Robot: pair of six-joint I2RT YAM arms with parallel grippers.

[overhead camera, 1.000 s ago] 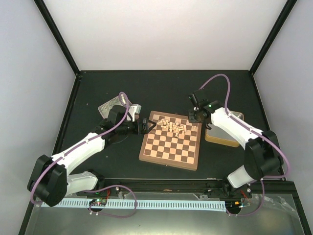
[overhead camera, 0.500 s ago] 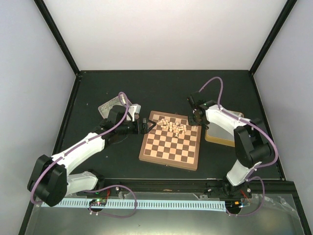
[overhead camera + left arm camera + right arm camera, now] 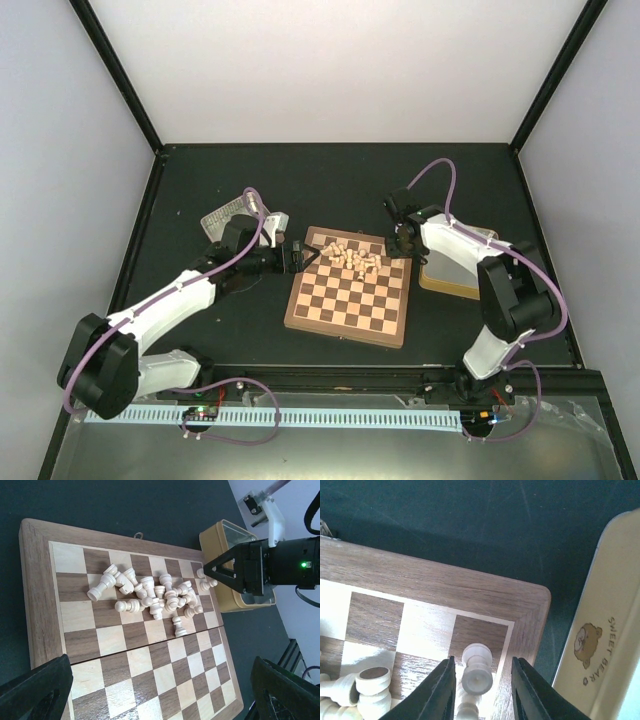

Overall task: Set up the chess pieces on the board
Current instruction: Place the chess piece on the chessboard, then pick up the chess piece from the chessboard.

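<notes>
The right pincer (image 3: 483, 662) stands part-open at the far right corner of the board (image 3: 345, 335). Its two fingers flank one upright piece (image 3: 476, 672) with a sliver of gap on either side, so it is released, not clamped. The left pincer (image 3: 300, 258) gapes at full spread over the board's left edge and holds nothing. There is one board, set mid-worktop (image 3: 330, 190). The chess pieces (image 3: 155, 595) number well over a dozen (too tangled for an exact count), and most lie toppled in one heap along the board's far rows. One cream tin (image 3: 600, 630), marked with a bear, sits just beside the board's right edge.
</notes>
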